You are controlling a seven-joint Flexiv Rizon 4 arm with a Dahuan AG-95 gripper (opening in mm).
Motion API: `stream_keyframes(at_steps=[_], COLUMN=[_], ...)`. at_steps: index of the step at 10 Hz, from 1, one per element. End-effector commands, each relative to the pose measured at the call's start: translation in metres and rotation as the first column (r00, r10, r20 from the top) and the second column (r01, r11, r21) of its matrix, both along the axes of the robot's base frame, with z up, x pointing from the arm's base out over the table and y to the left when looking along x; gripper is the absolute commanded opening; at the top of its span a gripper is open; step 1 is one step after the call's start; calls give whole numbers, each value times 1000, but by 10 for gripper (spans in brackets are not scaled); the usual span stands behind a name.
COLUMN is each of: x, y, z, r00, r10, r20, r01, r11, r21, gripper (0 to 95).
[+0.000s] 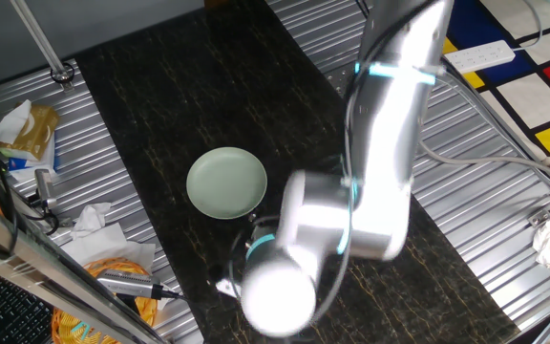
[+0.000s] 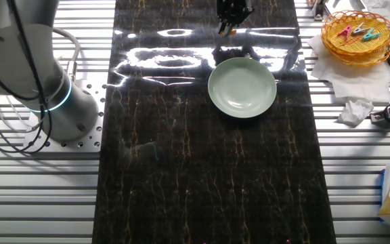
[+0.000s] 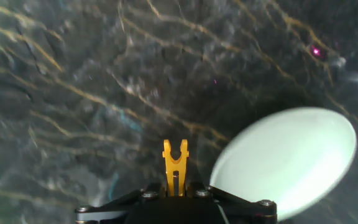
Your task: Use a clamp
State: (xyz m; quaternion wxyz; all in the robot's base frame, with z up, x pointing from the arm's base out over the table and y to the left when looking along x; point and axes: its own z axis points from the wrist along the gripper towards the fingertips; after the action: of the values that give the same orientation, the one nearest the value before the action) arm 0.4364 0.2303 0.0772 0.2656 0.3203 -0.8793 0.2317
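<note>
— Dark marbled tabletop fills one fixed view for us, with ribbed metal on both sides. Our arm blocks most of the near end, so we cannot see the gripper's fingers here; only the pale green plate sits in the open.

— And the other fixed view?

— We see the plate again, near the far end of the tabletop, and our gripper beyond its rim, above the glossy surface. Something small and orange shows at its tip, too tiny to read. A wicker basket with coloured clips stands off to the side.

— The hand view settles it?

— Yes. The clamp stands upright between our fingers, prongs splayed in a V pointing away, so we are clenched on it. The plate lies just beside it, off to one side.

— So which step?

— We judge the clip is grasped and being carried. Next we would need to line the V up with the plate's rim, squeeze the prongs apart, and slide on squarely.
</note>
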Motion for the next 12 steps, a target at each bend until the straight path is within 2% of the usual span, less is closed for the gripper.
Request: stream_keyframes(at_steps=[1,2,3,4,6,8,9,10,11,12], x=[-17,-24,-27,-31,-36,-39,-39,-40,-42,-44], y=[-23,-32,-36,-41,-49,-58,-58,-59,-63,-66], z=[12,19,21,24,23,17,16,16,18,20], r00=[995,993,993,991,987,979,976,972,965,957], r10=[64,83,92,100,115,128,134,141,149,158], r20=[-79,-82,-80,-90,-115,-157,-169,-188,-218,-244], r01=[-72,-90,-98,-108,-130,-160,-169,-183,-207,-228], r11=[992,992,992,990,982,964,962,955,939,929], r21=[-99,-87,-80,-88,-136,-210,-213,-232,-274,-292], gripper=[0,0,0,0,0,0,0,0,0,0])
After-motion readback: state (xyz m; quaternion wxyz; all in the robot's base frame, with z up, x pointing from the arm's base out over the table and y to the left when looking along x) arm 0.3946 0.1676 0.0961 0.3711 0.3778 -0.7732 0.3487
